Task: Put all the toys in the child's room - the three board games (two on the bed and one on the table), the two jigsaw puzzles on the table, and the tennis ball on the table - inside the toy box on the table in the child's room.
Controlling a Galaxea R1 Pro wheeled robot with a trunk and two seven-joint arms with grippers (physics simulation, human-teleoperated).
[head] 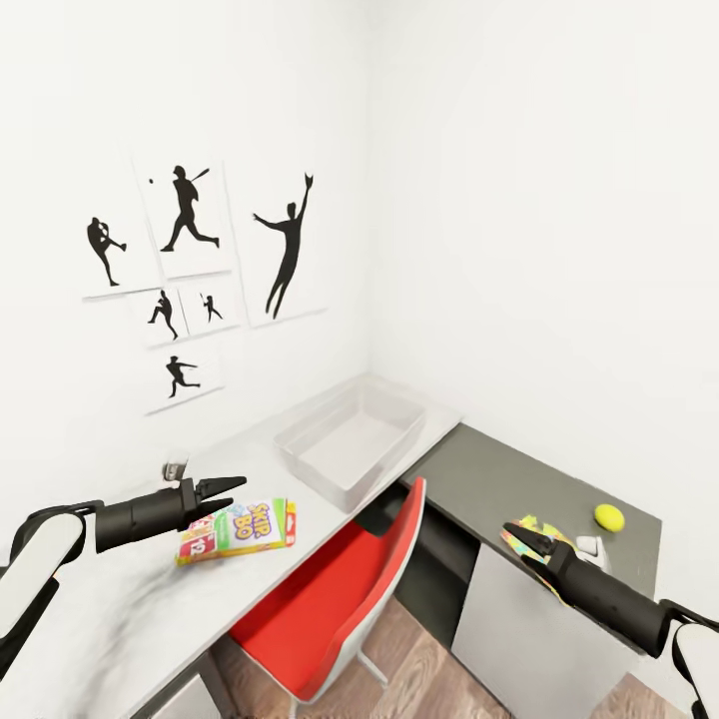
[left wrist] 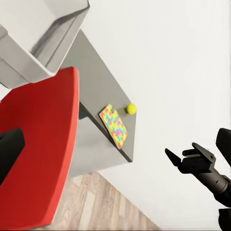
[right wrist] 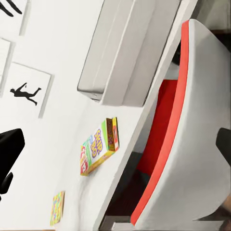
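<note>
The colourful Skip-Bo board game [head: 240, 529] lies on the pale table [head: 110, 609]. My left gripper [head: 228, 491] hovers open just left of it, holding nothing. The translucent grey toy box [head: 350, 439] stands empty at the table's far end. A mosaic jigsaw puzzle [head: 544, 527] and the yellow-green tennis ball [head: 609, 516] rest on the lower dark section [head: 489, 479]. My right gripper [head: 524, 539] hangs open in front of that puzzle, apart from it in the left wrist view [left wrist: 185, 158]. In the right wrist view a second puzzle [right wrist: 57, 208] lies on the pale top beyond the Skip-Bo box [right wrist: 98, 147].
A red-and-white swivel chair [head: 340, 599] stands in the gap under the desk, between my arms. The tennis ball sits beside the puzzle. White walls meet in a corner behind the toy box, with black baseball silhouettes [head: 190, 260] on the left wall. Below is wood-plank floor.
</note>
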